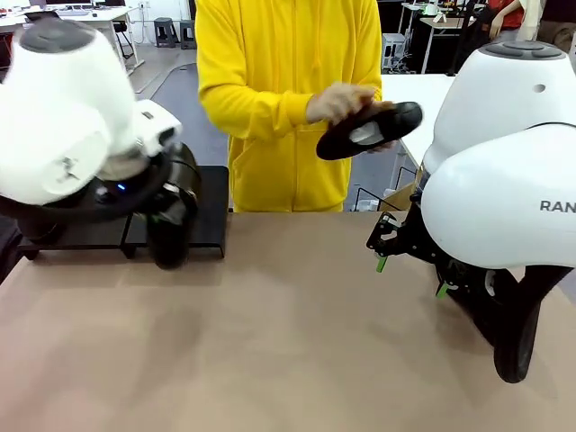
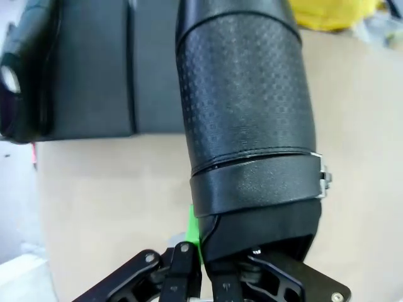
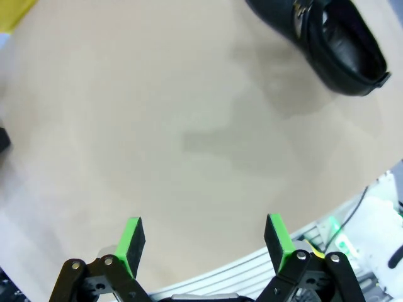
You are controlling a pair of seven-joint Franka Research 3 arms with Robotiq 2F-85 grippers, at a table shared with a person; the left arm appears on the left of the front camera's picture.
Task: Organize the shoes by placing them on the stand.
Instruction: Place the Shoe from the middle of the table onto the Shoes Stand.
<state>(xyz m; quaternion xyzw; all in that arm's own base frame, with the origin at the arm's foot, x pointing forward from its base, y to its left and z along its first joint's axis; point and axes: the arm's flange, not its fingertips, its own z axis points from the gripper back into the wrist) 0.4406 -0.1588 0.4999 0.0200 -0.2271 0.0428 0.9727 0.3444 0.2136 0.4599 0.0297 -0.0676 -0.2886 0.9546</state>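
tan table (image 1: 270, 360), yellow sweatshirt (image 1: 270, 90)

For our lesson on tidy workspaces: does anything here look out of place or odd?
Nothing looks damaged or spilled. One shoe sits alone on the table, apart from the stand, and a person's hand holds another shoe in the air. The left gripper grips a third shoe by the stand.

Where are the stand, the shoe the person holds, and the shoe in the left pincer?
Stand (image 1: 212, 209): front view, its right platform.
Person's shoe (image 1: 369, 131): front view, its middle.
Pincer's shoe (image 2: 245, 94): left wrist view, its textured surface.
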